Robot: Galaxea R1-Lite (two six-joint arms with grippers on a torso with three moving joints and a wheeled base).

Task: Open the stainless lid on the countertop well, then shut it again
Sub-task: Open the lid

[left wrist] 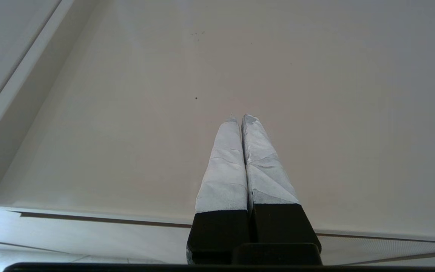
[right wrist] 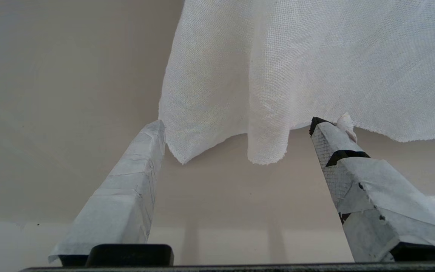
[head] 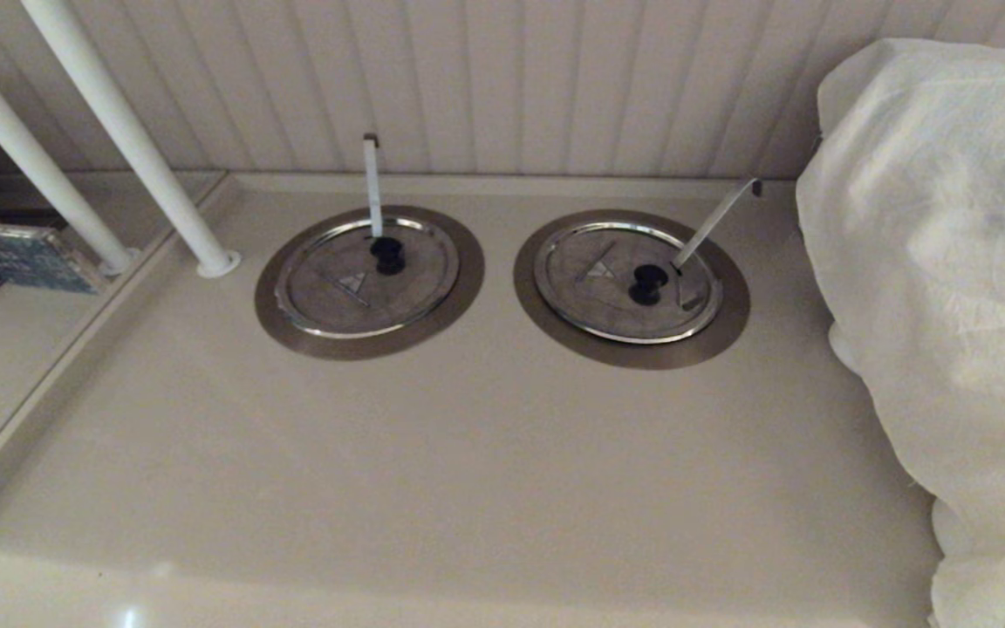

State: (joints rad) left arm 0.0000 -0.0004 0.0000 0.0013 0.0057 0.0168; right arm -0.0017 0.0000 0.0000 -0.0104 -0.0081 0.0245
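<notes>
The stainless lid (head: 354, 283) lies flat and closed on the left countertop well, inside the brushed-metal collar ring (head: 459, 301). Its small black knob (head: 387, 254) sits at the foot of a straight, near-upright flat utensil handle (head: 372, 185). A triangle mark (head: 352, 283) shows on the disc. Neither arm shows in the head view. In the left wrist view my left gripper (left wrist: 239, 118) is shut on nothing above bare counter. In the right wrist view my right gripper (right wrist: 236, 126) is open, its fingertips near a cloth's hanging edge, nothing between them.
A twin lid (head: 616, 296) with a slanted hook-tipped handle (head: 716, 220) lies to the right. A big white cloth (head: 939, 288) drapes over something at the far right. Two white poles (head: 132, 139) stand at the back left beside a raised ledge (head: 75, 349).
</notes>
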